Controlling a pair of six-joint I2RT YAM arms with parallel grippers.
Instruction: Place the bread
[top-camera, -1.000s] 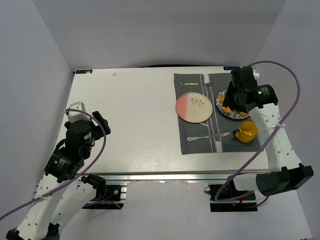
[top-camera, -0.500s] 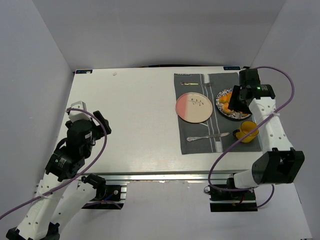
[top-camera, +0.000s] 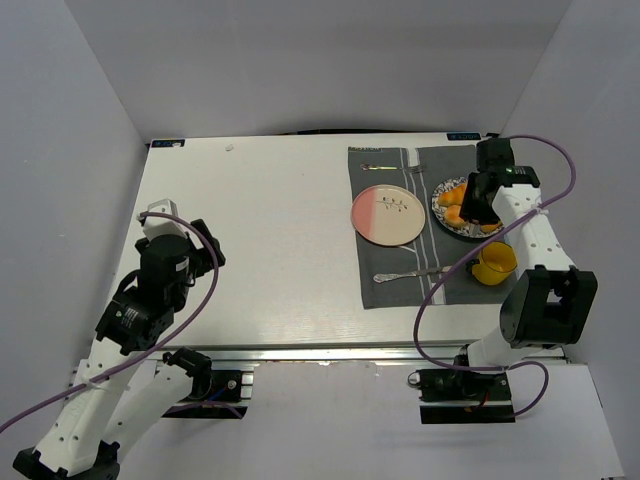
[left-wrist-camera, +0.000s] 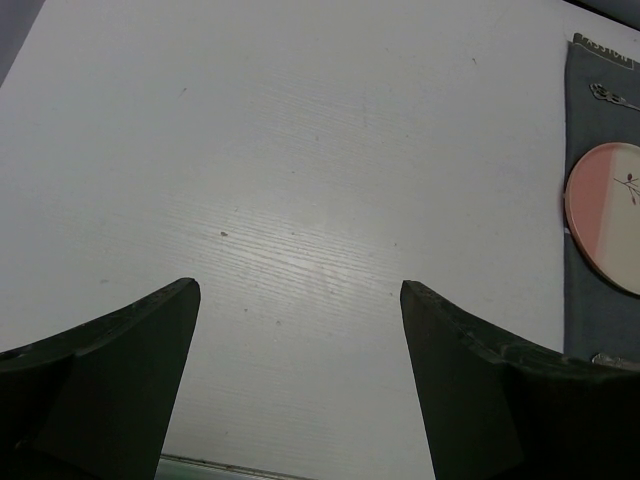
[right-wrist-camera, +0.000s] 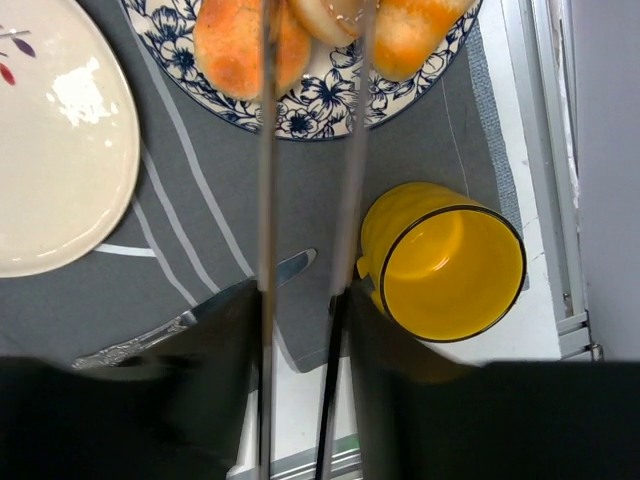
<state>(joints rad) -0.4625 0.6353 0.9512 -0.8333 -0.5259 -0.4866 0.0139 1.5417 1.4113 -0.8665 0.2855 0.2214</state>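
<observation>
At the far right, the right gripper (top-camera: 470, 207) hangs over the blue-flowered plate (right-wrist-camera: 300, 115). The two thin arms of the metal tongs it holds stand a narrow gap apart, with the bread (right-wrist-camera: 322, 15) between them on the plate and an orange roll (right-wrist-camera: 235, 40) beside it. I cannot tell whether they pinch it. A yellow cup (right-wrist-camera: 442, 262) stands just near of that plate, and the pink plate (top-camera: 388, 214) lies to its left. At the near left, the left gripper (left-wrist-camera: 300, 300) hovers above the table (left-wrist-camera: 300, 150), jaws spread wide.
</observation>
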